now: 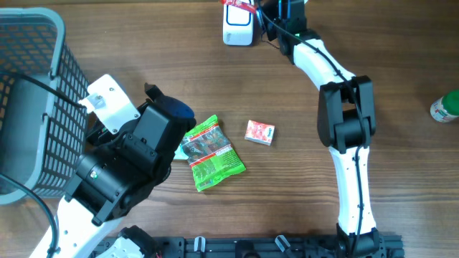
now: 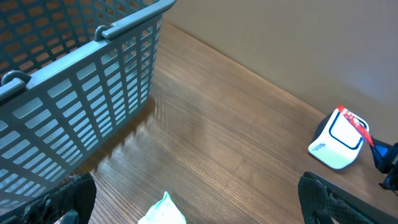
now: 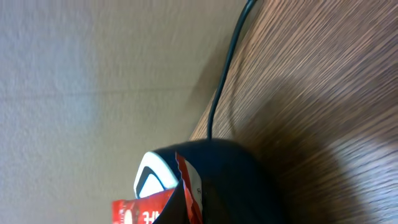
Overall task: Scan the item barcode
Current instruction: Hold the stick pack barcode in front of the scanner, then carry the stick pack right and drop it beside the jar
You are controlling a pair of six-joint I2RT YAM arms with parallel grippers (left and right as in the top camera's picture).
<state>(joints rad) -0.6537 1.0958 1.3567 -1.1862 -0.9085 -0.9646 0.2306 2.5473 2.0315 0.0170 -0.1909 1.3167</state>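
Note:
A red-and-white snack packet (image 1: 237,4) hangs over the white barcode scanner (image 1: 238,30) at the table's far edge, with my right gripper (image 1: 262,10) shut on it. In the right wrist view the red packet (image 3: 147,210) sits right against the scanner's white face (image 3: 151,177); my own fingers are lost in the dark blur there. My left gripper (image 1: 171,118) hovers open over the upper left end of a green snack packet (image 1: 211,153). In the left wrist view only the packet's pale tip (image 2: 163,211) shows between the wide-apart fingers (image 2: 69,200).
A grey mesh basket (image 1: 32,93) fills the left side. A small red box (image 1: 259,132) lies right of the green packet. A green-capped bottle (image 1: 446,107) sits at the right edge. The scanner's cable (image 3: 221,81) runs along the back wall.

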